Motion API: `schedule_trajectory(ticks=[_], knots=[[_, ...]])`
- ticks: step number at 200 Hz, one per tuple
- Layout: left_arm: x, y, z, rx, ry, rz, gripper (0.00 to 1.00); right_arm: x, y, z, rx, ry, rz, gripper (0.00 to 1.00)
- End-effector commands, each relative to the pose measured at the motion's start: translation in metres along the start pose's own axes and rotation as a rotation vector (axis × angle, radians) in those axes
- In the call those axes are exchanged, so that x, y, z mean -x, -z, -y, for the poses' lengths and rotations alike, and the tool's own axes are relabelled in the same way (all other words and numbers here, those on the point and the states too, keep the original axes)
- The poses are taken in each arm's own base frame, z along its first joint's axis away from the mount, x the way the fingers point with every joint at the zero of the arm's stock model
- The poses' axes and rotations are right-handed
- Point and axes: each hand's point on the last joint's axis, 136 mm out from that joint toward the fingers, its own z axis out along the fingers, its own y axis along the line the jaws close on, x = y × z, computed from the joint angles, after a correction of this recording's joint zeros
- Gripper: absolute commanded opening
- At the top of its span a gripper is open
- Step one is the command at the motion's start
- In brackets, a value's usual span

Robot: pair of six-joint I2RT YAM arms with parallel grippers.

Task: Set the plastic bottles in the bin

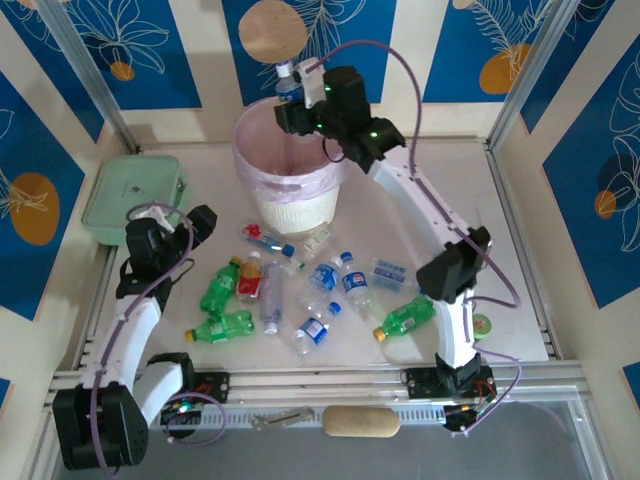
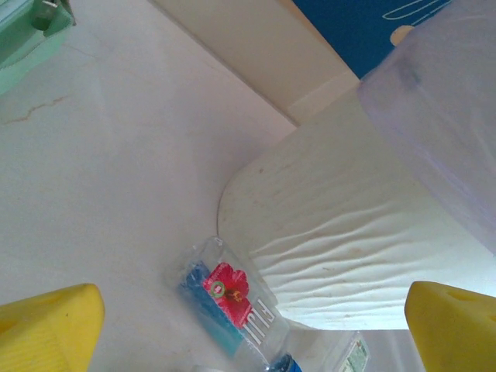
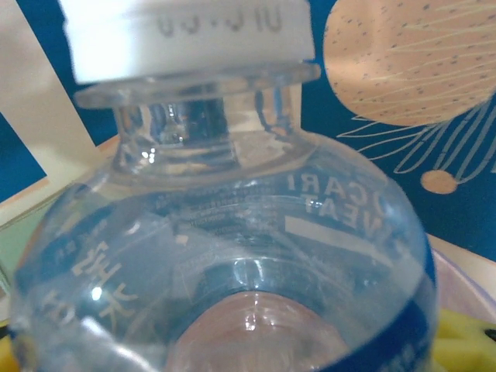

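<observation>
On the table, the plastic bottles lie scattered just near of the bin; at the near left the left gripper hangs with fingers spread wide above the table; farther off, the right gripper clamps a clear blue-labelled bottle above the bin's far edge.

A white tabletop is enclosed by blue, leaf-printed wall panels, seen beyond the jaws of the right gripper.

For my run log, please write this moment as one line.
right tool: shut on clear bottle, over bin | left tool: open, above table | other bottles: on table
</observation>
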Motion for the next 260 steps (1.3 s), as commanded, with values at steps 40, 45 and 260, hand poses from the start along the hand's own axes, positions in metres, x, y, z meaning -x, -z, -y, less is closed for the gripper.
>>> schedule_trajectory(ticks=[40,45,260], knots=[[-0.014,0.012,0.0,-0.003,-0.075,-0.055,0.99,-0.064,-0.06,-0.016,0.04,0.002,-0.174,0.62],[-0.014,0.012,-0.001,-0.001,-0.075,-0.055,0.99,-0.072,-0.064,-0.016,0.042,0.0,-0.192,0.62],[-0.016,0.004,-0.001,-0.021,-0.04,-0.072,0.99,-0.128,-0.077,-0.033,0.046,0.044,-0.334,0.99]])
